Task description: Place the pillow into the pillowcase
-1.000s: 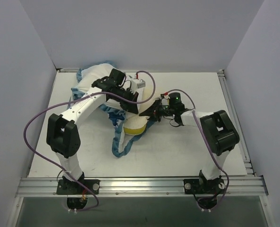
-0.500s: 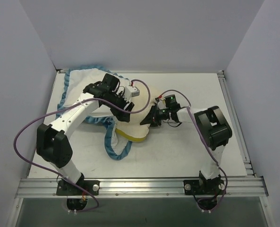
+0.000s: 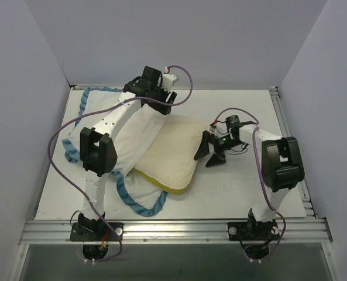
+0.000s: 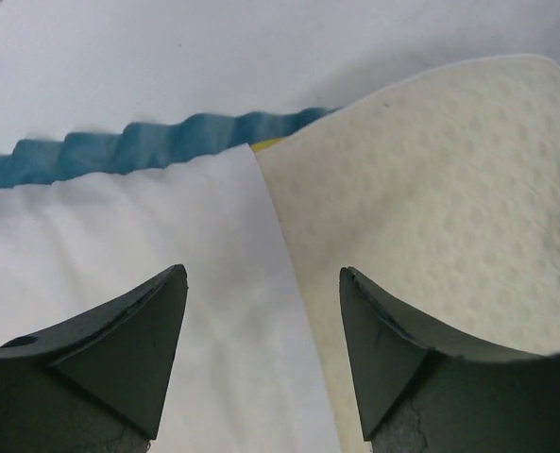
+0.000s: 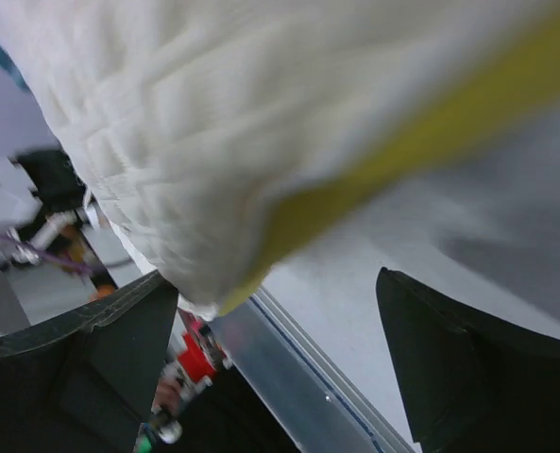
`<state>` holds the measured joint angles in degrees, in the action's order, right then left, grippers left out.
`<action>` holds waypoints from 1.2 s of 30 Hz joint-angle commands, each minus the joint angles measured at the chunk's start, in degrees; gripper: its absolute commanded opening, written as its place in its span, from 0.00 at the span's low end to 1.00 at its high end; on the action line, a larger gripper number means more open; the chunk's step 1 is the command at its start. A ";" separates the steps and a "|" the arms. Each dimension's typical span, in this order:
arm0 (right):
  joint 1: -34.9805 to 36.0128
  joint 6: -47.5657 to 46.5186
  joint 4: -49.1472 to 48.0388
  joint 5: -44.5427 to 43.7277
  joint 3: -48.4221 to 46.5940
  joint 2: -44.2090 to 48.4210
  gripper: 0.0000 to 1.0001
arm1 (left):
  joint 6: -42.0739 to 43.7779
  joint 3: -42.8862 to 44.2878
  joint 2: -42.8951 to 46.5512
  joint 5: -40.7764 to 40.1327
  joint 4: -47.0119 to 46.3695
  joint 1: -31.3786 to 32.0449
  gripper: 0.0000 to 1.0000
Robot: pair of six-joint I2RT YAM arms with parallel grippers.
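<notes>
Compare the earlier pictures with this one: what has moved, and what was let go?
Both arms let go: the left gripper swung toward the far side of the table, and the right gripper backed off to the right; both jaws now stand open. The pillow dropped flat, and the pillowcase spread out to the left. The pillow remains only partly covered.

pillow (image 3: pixel 172 154) left edge under pillowcase (image 3: pixel 137 134), blurred in right wrist view
</notes>
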<state>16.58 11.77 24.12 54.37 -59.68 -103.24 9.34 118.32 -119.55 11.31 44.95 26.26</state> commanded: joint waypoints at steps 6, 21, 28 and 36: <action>-10.61 13.88 -4.95 -0.67 -13.25 -3.00 0.88 | -1.87 18.25 -17.46 -9.02 -2.15 1.95 0.74; -4.01 20.41 -10.86 -1.98 -9.40 -12.07 0.00 | -0.11 13.51 -17.83 -16.77 -1.36 0.11 0.42; -2.43 16.36 -8.04 -2.42 -7.91 -11.90 0.00 | -3.01 16.76 -18.27 -7.02 0.93 -0.16 0.06; -1.73 13.72 -6.01 -2.25 -8.69 -11.54 0.00 | -8.99 20.27 -15.63 9.76 0.58 0.19 0.04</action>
<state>13.58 29.26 9.58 55.66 -69.12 -115.24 3.60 133.80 -140.68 10.50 47.09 26.52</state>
